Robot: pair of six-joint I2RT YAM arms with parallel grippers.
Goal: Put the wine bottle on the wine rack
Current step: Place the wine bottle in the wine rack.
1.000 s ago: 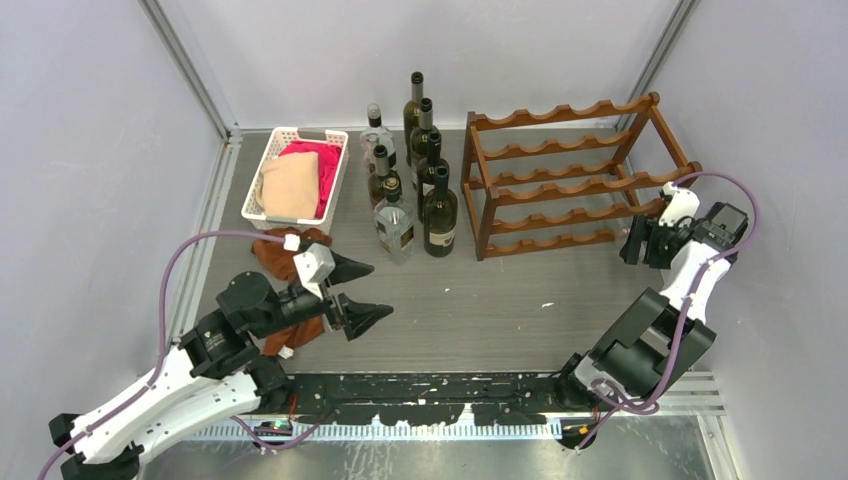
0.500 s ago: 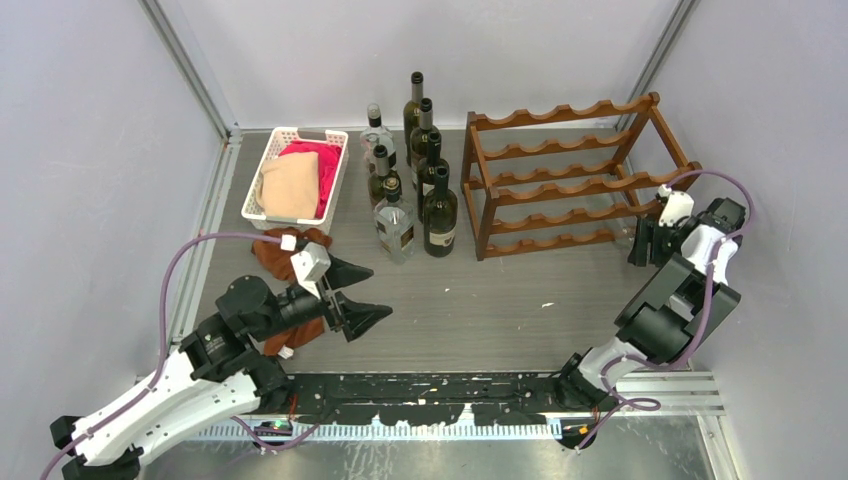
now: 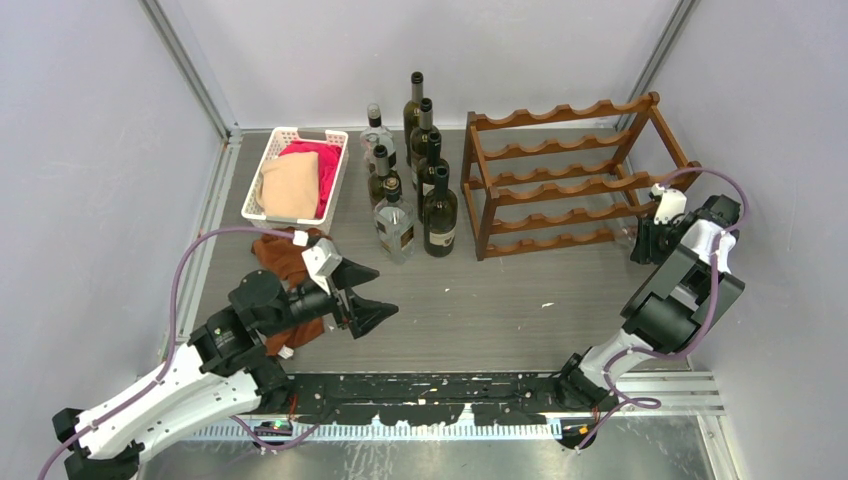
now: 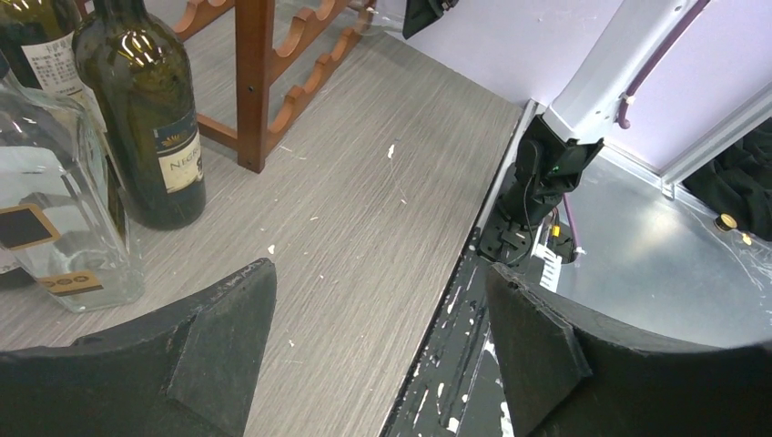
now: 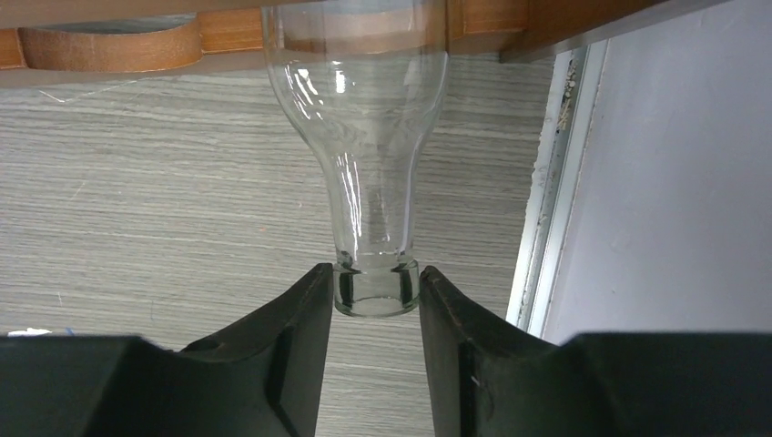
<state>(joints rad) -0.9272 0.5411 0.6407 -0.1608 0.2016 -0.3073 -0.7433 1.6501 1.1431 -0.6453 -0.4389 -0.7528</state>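
A clear glass wine bottle (image 5: 364, 109) lies on its side in the lowest tier of the reddish-brown wine rack (image 3: 570, 180), with its neck sticking out of the right end. My right gripper (image 5: 375, 273) sits at that end, and its fingers press on both sides of the bottle's lip. In the top view the right gripper (image 3: 645, 240) is low beside the rack's right post. My left gripper (image 3: 372, 293) hovers open over the table's left middle, well short of the standing bottles. In the left wrist view the left gripper (image 4: 380, 271) holds nothing.
Several dark and clear bottles (image 3: 440, 215) stand just left of the rack. A white slotted basket (image 3: 280, 140) of cloths sits at the back left, with a brown cloth (image 3: 285, 255) in front of it. The right wall and its metal rail (image 5: 546, 228) run close beside the right gripper.
The right gripper's jaws have closed in onto the bottle's lip, and the right arm's elbow has risen toward the rack. The left arm has crept slightly forward.
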